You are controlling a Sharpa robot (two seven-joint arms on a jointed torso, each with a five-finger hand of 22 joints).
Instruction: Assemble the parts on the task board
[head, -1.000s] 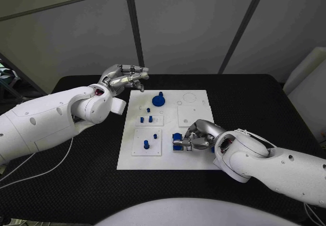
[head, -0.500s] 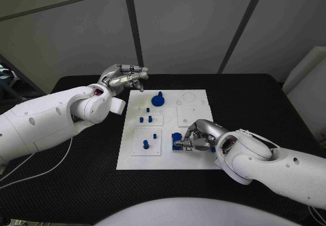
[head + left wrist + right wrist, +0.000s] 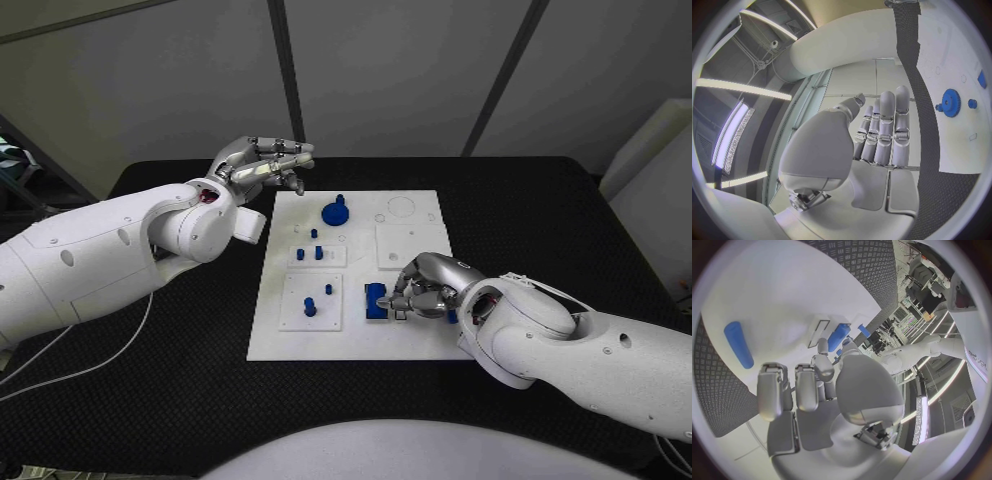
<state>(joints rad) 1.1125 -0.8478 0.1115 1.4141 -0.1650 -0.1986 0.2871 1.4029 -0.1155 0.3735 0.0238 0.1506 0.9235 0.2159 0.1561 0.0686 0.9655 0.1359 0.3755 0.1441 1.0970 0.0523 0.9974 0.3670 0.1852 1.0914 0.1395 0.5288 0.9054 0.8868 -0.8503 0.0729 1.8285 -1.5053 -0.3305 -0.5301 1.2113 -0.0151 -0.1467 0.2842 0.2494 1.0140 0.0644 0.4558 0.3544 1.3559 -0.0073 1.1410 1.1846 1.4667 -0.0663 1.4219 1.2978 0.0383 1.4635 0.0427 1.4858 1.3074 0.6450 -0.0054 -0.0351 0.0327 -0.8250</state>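
One blue part [image 3: 376,300] stands upright on the task board [image 3: 289,340] — right hand [image 3: 423,288] fingers touching its side.

**Board and parts, current state**

I see the white task board [image 3: 411,340] lying flat mid-table, long side running away from me. Blue gear-like disc [image 3: 336,212] sits near its far edge, small blue peg just beside it in the left wrist view. Two short blue pegs [image 3: 307,251] stand in the middle-left plate, another pair [image 3: 319,298] upright in the near-left plate. Blue block [image 3: 376,300] stands at the near-right recess, touching the right hand's fingers [image 3: 404,297]. One loose blue bar [image 3: 738,344] lies flat on the board.
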